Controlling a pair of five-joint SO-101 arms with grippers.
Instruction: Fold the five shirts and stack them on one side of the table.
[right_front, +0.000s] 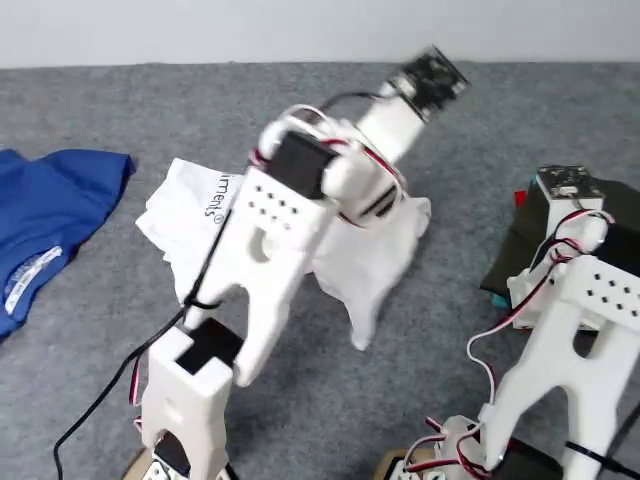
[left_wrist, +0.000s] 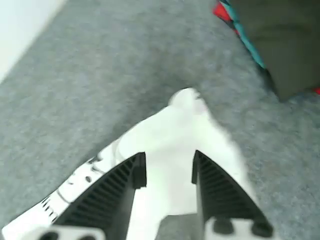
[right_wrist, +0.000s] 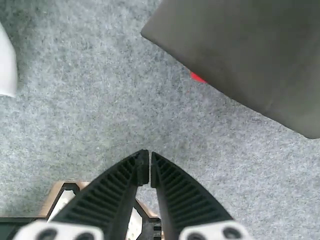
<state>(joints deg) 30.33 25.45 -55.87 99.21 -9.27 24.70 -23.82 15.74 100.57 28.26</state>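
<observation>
Bench: grey felt-like cover (right_front: 120, 330) across the whole top, with a pale wall (right_front: 200, 30) along the 12 o'clock edge in the high view.
White shirt (right_front: 375, 255): near the centre of the bench, bunched. One part lies flat toward 10 o'clock with dark print on it, and the other part lies in folds under the left arm, ending in a point toward 6 o'clock. In the left wrist view the white cloth (left_wrist: 175, 135) lies beneath the two fingers.
Blue shirt (right_front: 50, 215): at 9 o'clock, spread loosely on the bench, well apart from the white shirt, with a pale label showing.
Dark shirt (right_front: 525, 240): at 3 o'clock, folded flat on top of a stack. Red (left_wrist: 222, 10) and teal (left_wrist: 247, 42) edges peek out from under it.
Left arm (right_front: 270, 230): rises from 7 o'clock and leans over the centre.
Left jaws: partly open and opening above the white shirt, with nothing gripped between the fingers.
Right arm (right_front: 580, 310): stands at 4 to 5 o'clock, beside the dark stack.
Right jaws: clenched with the tips touching and nothing held, over bare grey cover near the corner of the dark shirt (right_wrist: 250, 55).
</observation>
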